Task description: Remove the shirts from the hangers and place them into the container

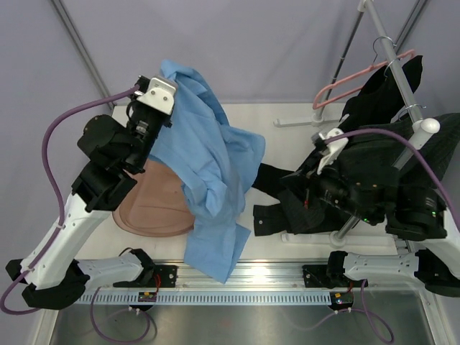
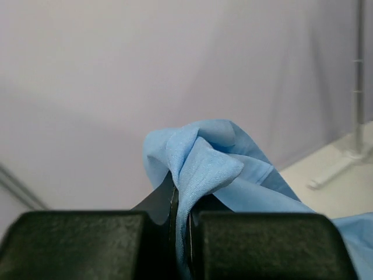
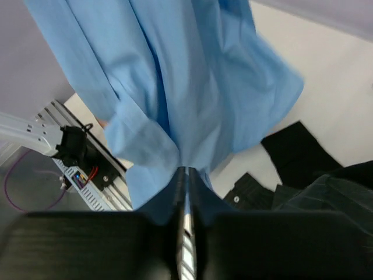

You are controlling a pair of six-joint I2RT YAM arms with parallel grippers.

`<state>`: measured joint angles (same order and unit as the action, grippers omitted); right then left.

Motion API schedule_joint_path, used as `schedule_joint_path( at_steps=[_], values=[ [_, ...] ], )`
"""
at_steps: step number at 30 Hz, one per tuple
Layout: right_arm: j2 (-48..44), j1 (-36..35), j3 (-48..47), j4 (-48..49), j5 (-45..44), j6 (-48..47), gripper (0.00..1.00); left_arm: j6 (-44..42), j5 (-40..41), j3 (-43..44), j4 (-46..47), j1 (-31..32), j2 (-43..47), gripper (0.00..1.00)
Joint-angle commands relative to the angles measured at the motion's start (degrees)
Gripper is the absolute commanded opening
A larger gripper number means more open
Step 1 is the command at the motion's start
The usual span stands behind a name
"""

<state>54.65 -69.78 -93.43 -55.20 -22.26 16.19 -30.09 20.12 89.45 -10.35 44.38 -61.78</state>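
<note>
My left gripper (image 1: 165, 77) (image 2: 180, 210) is raised at the back left and shut on a bunch of the light blue shirt (image 1: 208, 165) (image 2: 210, 157). The shirt hangs from it, off any hanger, draping over the right side of the pinkish-brown container (image 1: 144, 208) down to the front rail. My right gripper (image 1: 303, 176) (image 3: 185, 172) is raised at the right, its jaws together with nothing between them, pointing at the blue shirt (image 3: 175, 76). A black shirt (image 1: 384, 90) hangs on the rack by a pink hanger (image 1: 345, 83). Dark pinstriped cloth (image 1: 374, 154) hangs behind my right arm.
The grey rack pole (image 1: 399, 79) slants across the back right, its white base (image 1: 302, 122) on the table. Dark sleeves (image 1: 277, 180) (image 3: 297, 154) trail over the table between the arms. The metal rail (image 1: 237, 273) runs along the front edge.
</note>
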Motion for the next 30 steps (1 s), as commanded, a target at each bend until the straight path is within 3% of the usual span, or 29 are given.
schedule_joint_path(
  at_steps=[1,10,13,20,30],
  values=[
    [1.1,-0.4,5.2,2.7,1.2,2.0,0.0,-10.8,-1.0,4.8,13.9,-4.6,-1.8,0.0],
    [1.6,-0.4,13.6,9.7,-0.9,1.5,0.0,-11.1,-6.3,7.4,29.0,-19.9,-5.3,0.0],
    [2.8,-0.4,15.5,10.4,-0.3,1.7,0.0,-8.2,-10.4,13.5,28.1,-24.2,-7.5,0.0],
    [4.8,-0.4,22.7,16.1,5.9,4.9,0.0,-11.1,-13.8,31.6,27.6,-25.2,-15.2,0.0],
    [8.9,-0.4,25.4,20.0,11.6,6.0,0.0,-15.3,-18.4,43.2,37.1,-25.3,-20.8,0.0]
  ],
)
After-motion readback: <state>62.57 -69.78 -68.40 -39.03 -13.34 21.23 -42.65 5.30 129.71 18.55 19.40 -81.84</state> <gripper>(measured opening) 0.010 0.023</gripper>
